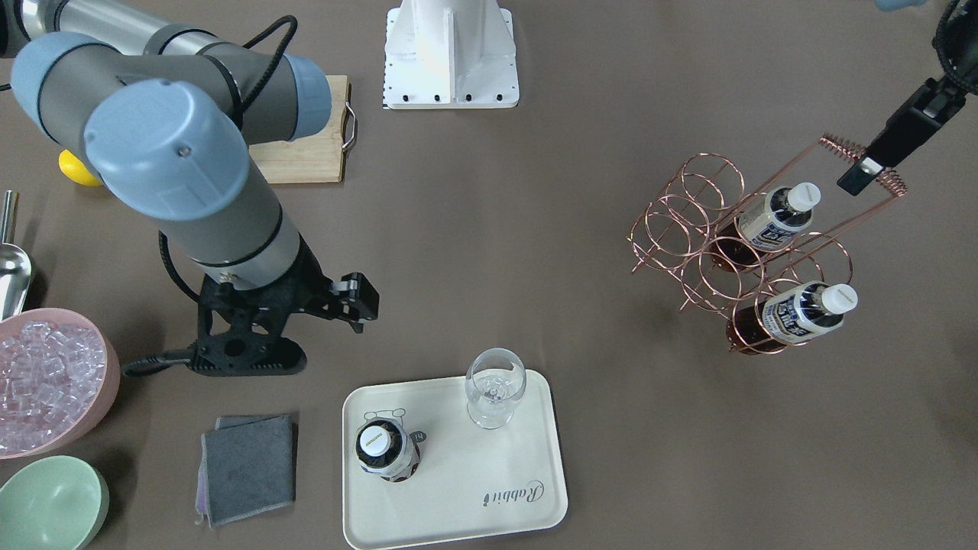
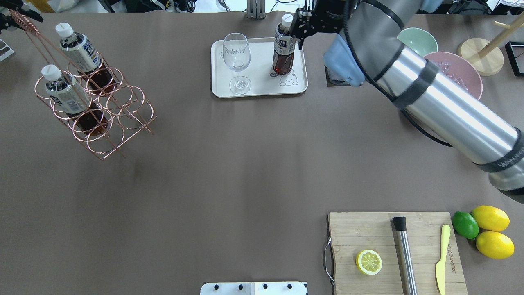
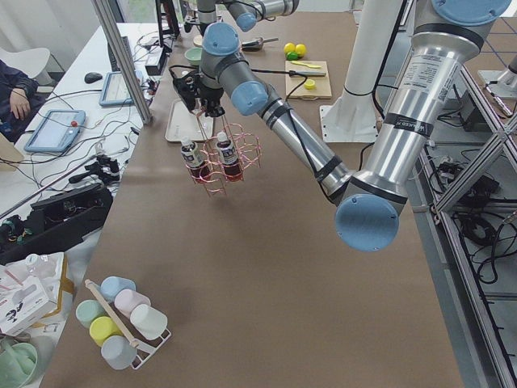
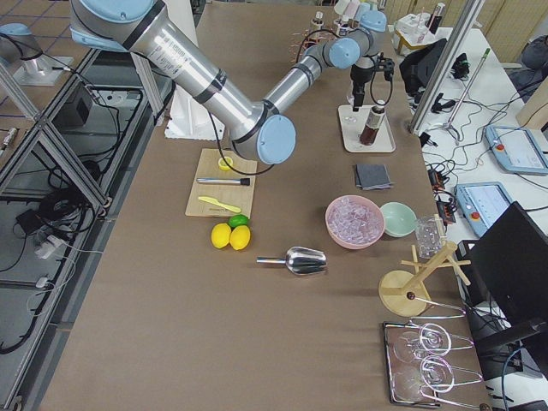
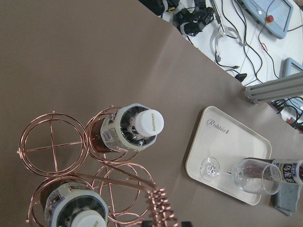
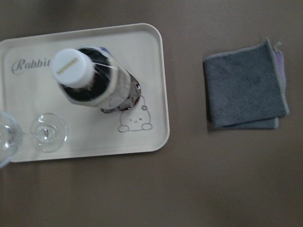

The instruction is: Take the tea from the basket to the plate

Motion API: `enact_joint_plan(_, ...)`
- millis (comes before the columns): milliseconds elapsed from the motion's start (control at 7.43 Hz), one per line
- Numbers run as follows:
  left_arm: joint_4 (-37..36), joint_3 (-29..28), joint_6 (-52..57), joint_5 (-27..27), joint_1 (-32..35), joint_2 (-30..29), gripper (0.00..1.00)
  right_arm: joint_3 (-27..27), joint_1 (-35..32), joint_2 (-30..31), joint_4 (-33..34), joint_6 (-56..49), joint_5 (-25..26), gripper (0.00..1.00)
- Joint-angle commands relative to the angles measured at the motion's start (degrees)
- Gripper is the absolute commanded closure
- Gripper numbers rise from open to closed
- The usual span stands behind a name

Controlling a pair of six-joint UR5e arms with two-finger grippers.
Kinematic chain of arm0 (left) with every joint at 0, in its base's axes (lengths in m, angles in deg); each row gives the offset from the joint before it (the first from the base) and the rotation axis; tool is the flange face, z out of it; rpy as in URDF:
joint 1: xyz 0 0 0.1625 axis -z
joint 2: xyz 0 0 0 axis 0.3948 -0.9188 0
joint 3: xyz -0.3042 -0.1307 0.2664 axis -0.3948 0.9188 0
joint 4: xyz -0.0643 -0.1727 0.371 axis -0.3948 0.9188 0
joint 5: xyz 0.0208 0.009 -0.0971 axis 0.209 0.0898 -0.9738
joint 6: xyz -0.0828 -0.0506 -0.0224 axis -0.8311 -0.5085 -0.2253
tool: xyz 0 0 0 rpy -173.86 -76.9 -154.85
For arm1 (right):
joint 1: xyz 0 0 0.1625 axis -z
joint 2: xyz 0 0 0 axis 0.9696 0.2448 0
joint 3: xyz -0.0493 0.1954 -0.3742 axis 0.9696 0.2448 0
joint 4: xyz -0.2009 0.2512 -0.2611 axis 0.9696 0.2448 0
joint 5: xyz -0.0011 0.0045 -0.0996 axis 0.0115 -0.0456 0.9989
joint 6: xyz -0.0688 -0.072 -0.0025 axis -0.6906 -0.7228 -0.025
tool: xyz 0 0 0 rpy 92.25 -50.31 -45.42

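One tea bottle (image 1: 386, 451) stands upright on the cream plate (image 1: 474, 473), by the bear drawing; it also shows in the overhead view (image 2: 283, 51) and the right wrist view (image 6: 94, 85). My right gripper (image 1: 359, 305) is off to the side of it, open and empty, apart from the cap (image 2: 288, 18). Two more tea bottles (image 1: 775, 218) (image 1: 795, 313) sit in rings of the copper basket (image 1: 688, 229). My left gripper (image 1: 871, 168) is shut on the basket's twisted handle (image 1: 886, 179) and holds the basket tilted.
A wine glass (image 1: 495, 386) stands on the plate beside the bottle. A grey cloth (image 1: 248, 466), a pink bowl of ice (image 1: 46, 374) and a green bowl (image 1: 50, 504) lie near the plate. A cutting board (image 2: 393, 250) with a lemon half, and whole citrus (image 2: 487, 229), are near the robot.
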Motion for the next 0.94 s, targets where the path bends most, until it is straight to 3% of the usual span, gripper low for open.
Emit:
enact_joint_plan(0, 0.0, -11.7, -3.9, -5.0, 6.6, -7.7, 1.00, -19.3, -4.7, 19.0, 4.3, -7.2, -3.3, 0.00)
enact_joint_plan(269, 0.6, -18.3, -6.2, -8.1, 10.1, -10.2, 1.00, -20.2, -12.8, 28.5, 5.1, -18.0, -9.4, 0.00)
enact_joint_plan(404, 3.1, -24.0, -9.0, -9.5, 11.4, -12.2, 1.00, -20.2, -15.7, 32.7, 5.2, -24.5, -9.5, 0.00)
enact_joint_plan(808, 5.2, -26.8, -16.2, -10.3, 12.3, -12.2, 1.00, -23.7, -20.0, 44.1, 5.1, -31.1, -9.6, 0.00)
